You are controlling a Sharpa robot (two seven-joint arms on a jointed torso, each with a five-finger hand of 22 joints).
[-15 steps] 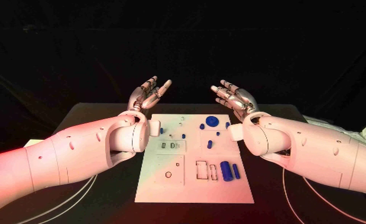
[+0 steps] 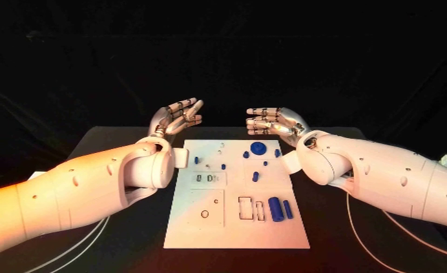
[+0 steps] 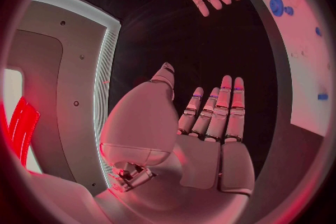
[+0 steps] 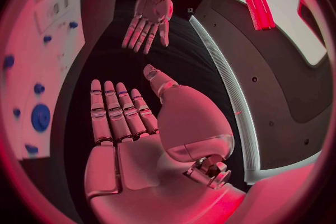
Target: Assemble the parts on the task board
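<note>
The white task board [image 2: 238, 221] lies in the middle of the black table, also seen as the board [image 3: 301, 61] and the board [image 4: 42, 67] in the wrist views. Small blue parts sit on it: a round disc [image 2: 258, 148], a long cylinder [image 2: 276, 208], a thinner peg [image 2: 289, 208] and several small pieces. My left hand [image 2: 177, 117] hovers above the board's far left corner, fingers apart, holding nothing; its palm [image 3: 210, 123] is bare. My right hand [image 2: 272, 122] hovers above the far right corner, fingers spread toward the left hand, its palm [image 4: 126, 123] bare.
The black table [image 2: 121, 137] extends beyond the board on both sides. White cables [image 2: 84, 241] run along the table at the near left, and a thin cable [image 2: 358, 241] at the near right.
Both hands have turned inward, fingers now pointing toward each other rather than away from me. The board and its parts have not moved.
</note>
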